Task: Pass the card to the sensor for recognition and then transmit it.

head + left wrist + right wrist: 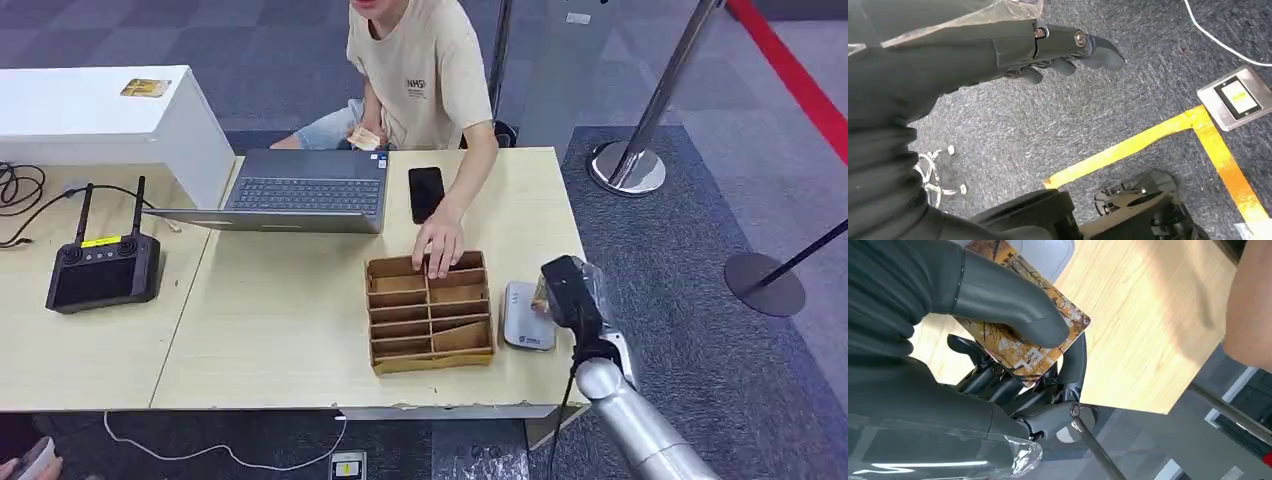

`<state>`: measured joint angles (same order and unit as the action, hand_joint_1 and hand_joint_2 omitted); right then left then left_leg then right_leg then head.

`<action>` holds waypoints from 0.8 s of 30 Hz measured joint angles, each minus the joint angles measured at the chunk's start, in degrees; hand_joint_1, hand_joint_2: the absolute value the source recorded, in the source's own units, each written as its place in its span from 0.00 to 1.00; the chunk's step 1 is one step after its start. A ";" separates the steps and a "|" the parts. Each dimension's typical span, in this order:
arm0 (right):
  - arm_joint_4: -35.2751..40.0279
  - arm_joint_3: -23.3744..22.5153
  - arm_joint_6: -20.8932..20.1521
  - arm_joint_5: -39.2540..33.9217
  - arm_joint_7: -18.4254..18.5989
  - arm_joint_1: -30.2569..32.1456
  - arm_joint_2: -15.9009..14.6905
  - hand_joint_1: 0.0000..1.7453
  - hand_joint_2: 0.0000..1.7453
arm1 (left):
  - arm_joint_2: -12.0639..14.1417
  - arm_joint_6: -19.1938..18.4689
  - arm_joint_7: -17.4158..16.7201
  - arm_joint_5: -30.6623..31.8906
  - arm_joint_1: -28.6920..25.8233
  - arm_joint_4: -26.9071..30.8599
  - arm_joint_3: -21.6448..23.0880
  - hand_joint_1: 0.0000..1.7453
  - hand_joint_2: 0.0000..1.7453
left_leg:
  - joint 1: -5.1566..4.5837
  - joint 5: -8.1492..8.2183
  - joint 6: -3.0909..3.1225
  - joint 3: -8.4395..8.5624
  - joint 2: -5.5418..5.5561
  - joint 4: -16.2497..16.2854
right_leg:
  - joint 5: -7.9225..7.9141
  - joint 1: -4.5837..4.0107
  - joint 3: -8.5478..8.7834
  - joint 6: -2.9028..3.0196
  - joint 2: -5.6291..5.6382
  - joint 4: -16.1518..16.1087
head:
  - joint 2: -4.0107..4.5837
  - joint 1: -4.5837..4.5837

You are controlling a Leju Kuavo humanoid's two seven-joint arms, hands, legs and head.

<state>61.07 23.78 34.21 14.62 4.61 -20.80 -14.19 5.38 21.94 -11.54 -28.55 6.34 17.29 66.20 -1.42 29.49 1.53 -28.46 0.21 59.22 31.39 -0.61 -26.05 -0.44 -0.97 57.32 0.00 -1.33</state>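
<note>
Broadly, the tabletop (300, 320) carries a cardboard divider box (430, 312) with a person's hand (438, 246) resting at its far edge; just beside the box, on the robot's right, lies the white sensor (524, 318). The right hand (566, 290) hovers at that sensor's outer edge, thumb (1013, 302) pinching the patterned card (1023, 337) flat against its fingers. The card-to-sensor gap is hidden by the hand. The left hand (1058, 47) hangs over the floor, fingers open, holding nothing.
</note>
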 joint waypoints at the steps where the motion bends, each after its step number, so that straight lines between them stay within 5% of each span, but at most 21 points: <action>1: -0.11 -0.02 0.00 0.00 0.00 0.07 0.00 1.00 1.00 | 0.00 0.00 0.00 0.00 0.00 0.00 0.02 0.00 1.00 | 0.00 0.00 0.00 -0.01 0.00 0.00 | 0.00 0.00 0.00 0.00 0.00 0.00 | 0.00 0.02; 12: -0.50 -0.04 -0.24 -0.18 0.00 0.11 0.02 1.00 1.00 | -0.02 0.00 0.09 0.00 0.00 0.00 0.00 0.00 1.00 | 0.00 0.00 0.00 -0.01 0.00 -0.01 | 0.00 0.00 0.00 0.00 0.00 0.00 | 0.00 0.00; 15: -5.40 -0.70 -0.42 -5.14 -5.36 0.07 1.01 1.00 1.00 | -0.13 1.14 1.07 0.15 0.03 0.09 -0.42 0.00 1.00 | 0.00 0.00 0.00 0.00 0.01 -0.01 | 0.00 0.00 0.01 0.00 0.00 0.00 | 0.00 0.00; 24: -10.97 -1.33 0.02 -7.02 -9.33 -0.44 3.52 1.00 1.00 | -0.09 1.73 1.95 0.00 0.01 0.33 -1.16 0.00 1.00 | 0.01 0.00 0.00 0.01 0.01 -0.02 | 0.00 -0.01 0.03 0.00 0.00 0.00 | 0.00 0.00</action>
<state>50.09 22.45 34.23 7.61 -4.72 -21.25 -10.67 5.29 23.67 -9.59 -28.55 6.35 17.62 65.05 -1.42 29.49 1.53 -28.45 0.22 59.20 31.39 -0.62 -26.02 -0.44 -0.98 57.32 0.00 -1.33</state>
